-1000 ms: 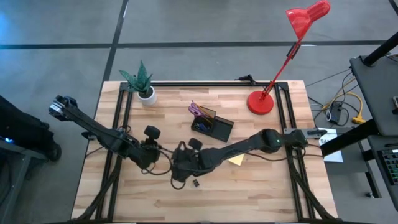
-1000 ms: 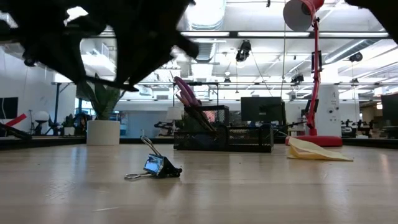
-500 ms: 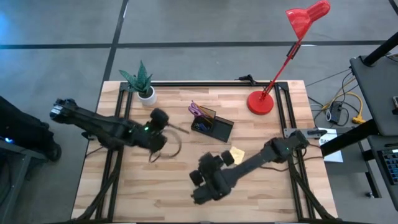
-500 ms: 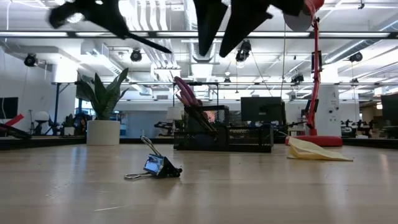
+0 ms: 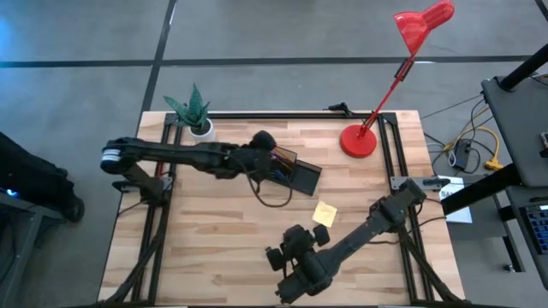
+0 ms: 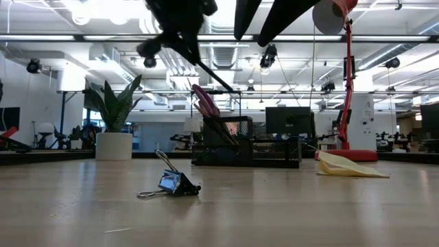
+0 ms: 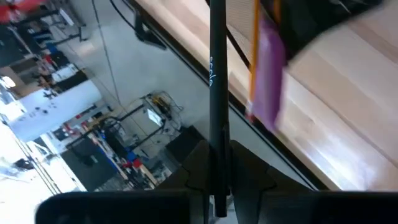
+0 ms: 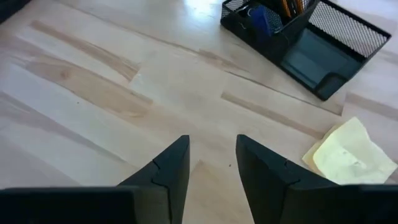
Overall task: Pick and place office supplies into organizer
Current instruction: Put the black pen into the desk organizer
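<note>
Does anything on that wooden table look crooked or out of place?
The yellow sticky-note pad lies loose on the light wooden table, with a curled-up corner. A small black binder clip rests tipped on its side, well short of the black mesh organizer.

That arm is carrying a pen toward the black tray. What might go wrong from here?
The left gripper pinches the dark pen only at one end, so it may swing or slip. The organizer already holds scissors and pencils, which the pen might hit. The binder clip lies alone and may be missed.
</note>
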